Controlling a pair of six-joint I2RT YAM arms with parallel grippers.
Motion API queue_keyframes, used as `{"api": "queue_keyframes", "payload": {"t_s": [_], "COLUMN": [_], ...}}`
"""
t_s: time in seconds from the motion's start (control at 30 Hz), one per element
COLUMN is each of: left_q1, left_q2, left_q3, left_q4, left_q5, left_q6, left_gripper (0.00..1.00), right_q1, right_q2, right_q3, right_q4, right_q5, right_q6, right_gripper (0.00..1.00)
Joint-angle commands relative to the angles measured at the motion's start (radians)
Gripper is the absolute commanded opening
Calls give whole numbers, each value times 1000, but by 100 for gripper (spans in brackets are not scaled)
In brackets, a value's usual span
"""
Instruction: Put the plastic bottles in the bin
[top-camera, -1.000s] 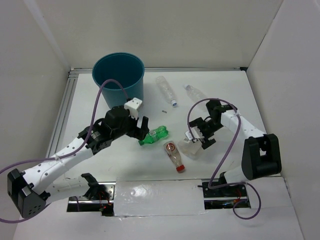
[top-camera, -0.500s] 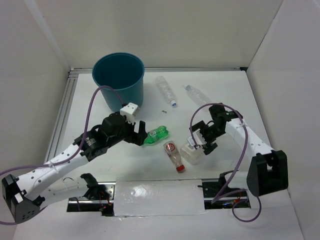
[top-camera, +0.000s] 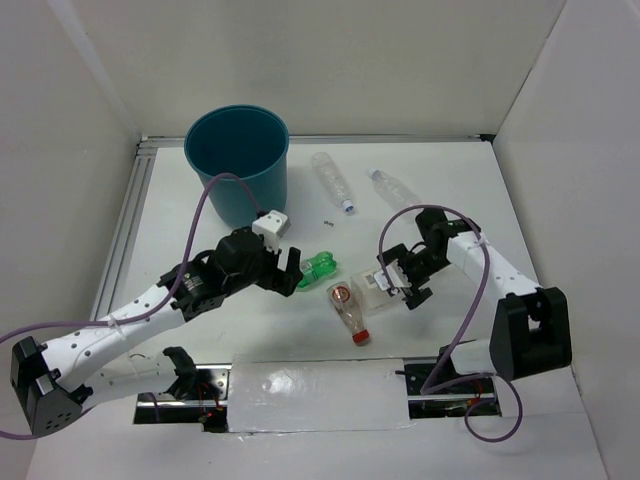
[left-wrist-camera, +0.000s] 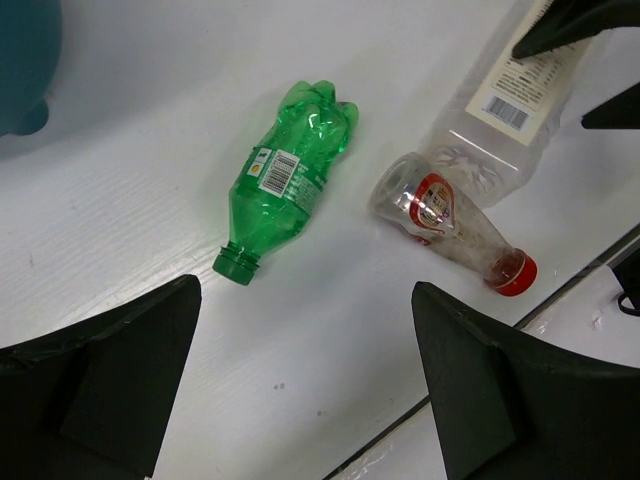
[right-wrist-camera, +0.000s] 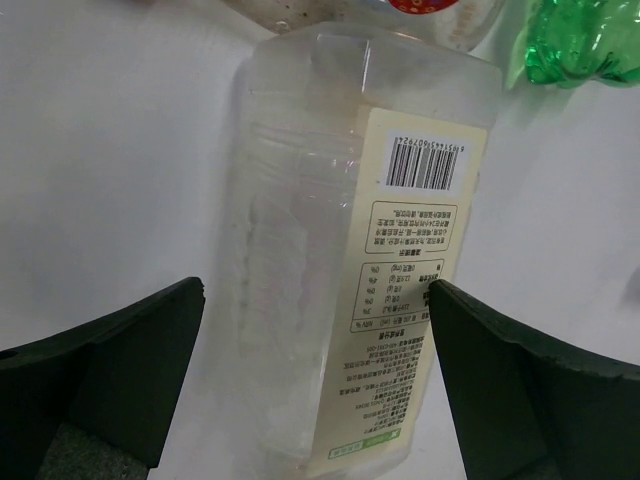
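Five plastic bottles show on the table (top-camera: 520, 190), all lying down; the inside of the bin (top-camera: 237, 160) is too dark to judge. One slim clear bottle (top-camera: 333, 180) and a second slim one (top-camera: 392, 187) lie at the back, well apart from both arms. The right gripper (right-wrist-camera: 318, 285) is spread open w/ the wide labelled bottle (right-wrist-camera: 350, 180) between its fingers: one finger is just at the label edge, the other apart from the bottle, so nothing is grasped yet. The left gripper (left-wrist-camera: 305, 290) is open also and hovers just beside the cap end of the green bottle (left-wrist-camera: 290, 180), w/o touching it. The red-cap bottle (left-wrist-camera: 450, 220) lies close against the wide one. Step in hand, as I judge: approach & grasp, one bottle per arm. To do it well, the right should centre itself so both pads meet the body approx. at mid-length, then close gently, because thin plastic dents & can slip out; it should also avoid pushing the red-cap neighbour. The left should advance over the green body, not the narrow neck. The bin stands behind the left arm, a short carry for it.
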Motion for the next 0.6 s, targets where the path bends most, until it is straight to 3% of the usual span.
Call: {"api": "queue_keyframes", "payload": {"t_s": [0.0, 0.1, 0.33, 0.47, 0.57], "left_q1": [-22, -31, -42, -42, -42], "left_q2": [-24, -44, -53, -44, -24], "left_q3": [8, 7, -3, -3, 6], "left_q4": [53, 33, 22, 33, 33], "left_q5": [-17, -40, -60, -51, -51], "left_q6": [-34, -43, -43, -43, -43], "left_gripper": [99, 99, 99, 99, 99], "right_q1": [4, 25, 16, 27, 27], "right_q2": [38, 62, 35, 2, 2], "right_q3": [-17, -16, 35, 24, 60], "right_q4": [32, 116, 54, 116, 71], "right_q5": [28, -8, -79, -79, -94], "right_q6": [-481, -378, -352, -240, -215], "right_gripper": [100, 100, 100, 100, 100]}}
